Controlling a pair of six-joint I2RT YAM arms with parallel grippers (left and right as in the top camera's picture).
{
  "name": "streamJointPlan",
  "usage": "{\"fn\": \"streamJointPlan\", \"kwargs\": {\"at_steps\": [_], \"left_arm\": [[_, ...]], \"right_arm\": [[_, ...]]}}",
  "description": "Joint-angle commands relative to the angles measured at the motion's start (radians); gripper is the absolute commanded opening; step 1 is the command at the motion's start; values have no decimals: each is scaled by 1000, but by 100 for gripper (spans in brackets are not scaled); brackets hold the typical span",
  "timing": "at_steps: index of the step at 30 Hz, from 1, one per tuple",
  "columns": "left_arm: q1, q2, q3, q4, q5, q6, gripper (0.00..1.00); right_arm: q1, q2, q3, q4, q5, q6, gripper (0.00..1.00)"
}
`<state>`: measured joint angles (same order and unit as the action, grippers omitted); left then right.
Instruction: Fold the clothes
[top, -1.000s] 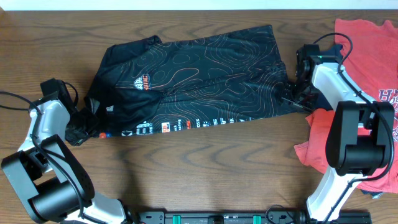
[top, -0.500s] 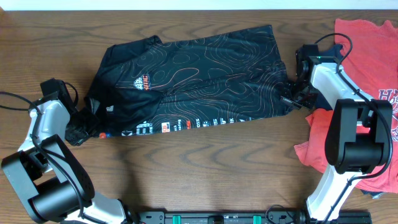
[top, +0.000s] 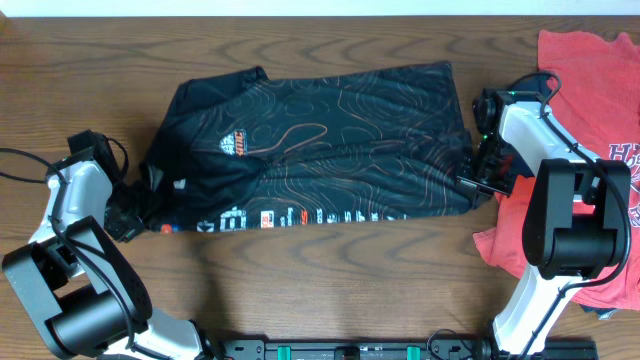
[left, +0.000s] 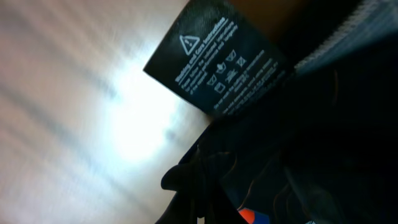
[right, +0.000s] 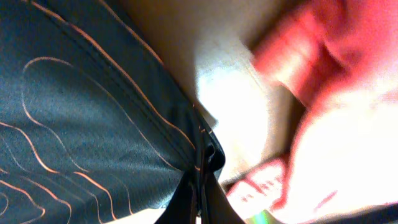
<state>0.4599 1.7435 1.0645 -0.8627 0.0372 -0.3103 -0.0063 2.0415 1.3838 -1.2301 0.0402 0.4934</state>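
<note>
Overhead: black shiny synthetic jersey (top: 320, 140) with thin orange-red contour lines is spread across the brown wooden counter (top: 350, 290). Left hand (top: 130, 210) is clamped on its left edge, fingertips lost in dark bunched cloth. Right hand (top: 470, 182) is pinched shut on the right hem corner. Red lettered T-shirt (top: 590, 90) is cut off at the frame edge. Left wrist: black care label (left: 214, 68) is seen, print unreadable, background blurred.

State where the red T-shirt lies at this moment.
In the overhead view, the red T-shirt lies at the table's right edge, partly behind the right arm, just right of the black jersey whose corner the right gripper pinches.
</note>
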Motion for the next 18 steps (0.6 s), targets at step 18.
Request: {"fn": "streamJointPlan", "kwargs": {"at_steps": [18], "left_arm": [[61, -137, 27, -163, -135, -129, 42]], "right_arm": [[69, -47, -6, -77, 46, -26, 6]]}}
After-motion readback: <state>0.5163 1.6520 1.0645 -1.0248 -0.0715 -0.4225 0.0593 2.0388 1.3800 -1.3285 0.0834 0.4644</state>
